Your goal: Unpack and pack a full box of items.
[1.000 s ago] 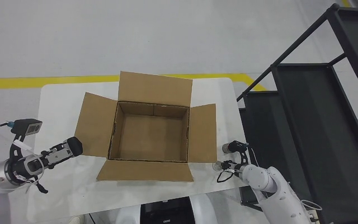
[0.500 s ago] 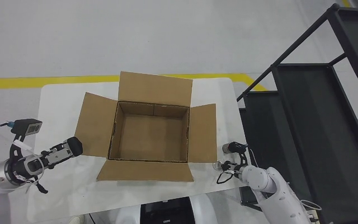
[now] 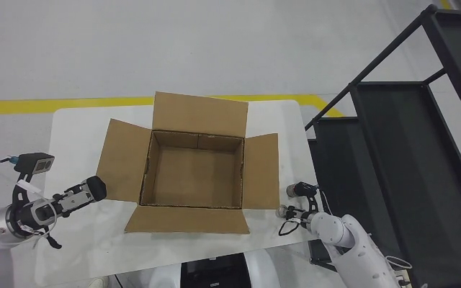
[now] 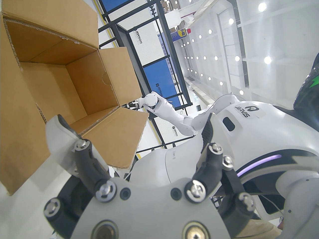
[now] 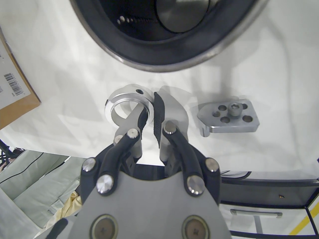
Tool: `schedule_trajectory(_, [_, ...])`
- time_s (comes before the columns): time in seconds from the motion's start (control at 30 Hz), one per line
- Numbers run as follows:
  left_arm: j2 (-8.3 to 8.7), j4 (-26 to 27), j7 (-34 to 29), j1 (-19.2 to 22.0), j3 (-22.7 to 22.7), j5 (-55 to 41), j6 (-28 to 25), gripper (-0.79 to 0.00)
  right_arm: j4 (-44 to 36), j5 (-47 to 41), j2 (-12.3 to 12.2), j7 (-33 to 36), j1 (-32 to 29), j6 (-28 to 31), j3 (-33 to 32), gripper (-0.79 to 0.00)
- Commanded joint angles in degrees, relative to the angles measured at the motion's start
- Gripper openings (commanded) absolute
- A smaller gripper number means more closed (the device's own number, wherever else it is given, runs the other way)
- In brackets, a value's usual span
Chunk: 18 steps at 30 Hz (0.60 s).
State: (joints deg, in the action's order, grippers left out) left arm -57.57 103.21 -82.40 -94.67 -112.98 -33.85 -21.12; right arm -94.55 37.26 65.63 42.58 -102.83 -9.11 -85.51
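An open, empty cardboard box (image 3: 193, 176) stands mid-table with all flaps spread; its inside (image 4: 62, 75) also faces my left wrist view. My left gripper (image 3: 94, 189) (image 4: 133, 133) hangs open beside the box's left flap, holding nothing. Right of the box, my right gripper (image 3: 287, 212) (image 5: 149, 110) is shut on the wall of a silver metal ring (image 5: 124, 99) (image 3: 280, 212) lying on the table, one finger inside it and one outside. A grey metal plate with holes (image 5: 228, 118) lies just beside it. A black cylinder with a metal rim (image 5: 169, 21) (image 3: 295, 190) stands just beyond.
The white table (image 3: 79, 144) has bare room to the left of the box and along its near side. A black metal shelf rack (image 3: 403, 144) stands close off the table's right edge. The box's right flap (image 5: 12, 85) lies near the ring.
The right forearm has shifted very slightly while its gripper stays at the ring. The left arm and the box have not moved.
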Motion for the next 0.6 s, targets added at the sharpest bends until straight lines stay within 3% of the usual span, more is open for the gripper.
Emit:
schedule_trajectory(0.0, [0.00, 0.0, 0.0, 0.0, 0.0, 0.0, 0.0, 0.000, -2.0, 0.2, -0.3, 0.0, -1.5, 0.5, -1.6, -0.785])
schedule_trajectory(0.2, [0.00, 0.0, 0.0, 0.0, 0.0, 0.0, 0.0, 0.000, -9.5, -4.2, -1.4, 3.7, -8.8, 7.7, -9.5, -0.785])
schedule_trajectory(0.43, [0.00, 0.0, 0.0, 0.0, 0.0, 0.0, 0.0, 0.000, -14.5, -21.4, -2.5, 11.7, -15.5, 24.6, -20.7, -0.785])
schedule_trajectory(0.57, [0.00, 0.0, 0.0, 0.0, 0.0, 0.0, 0.0, 0.000, -16.5, -29.4, -2.9, 14.7, -16.3, 29.2, -24.5, -0.785])
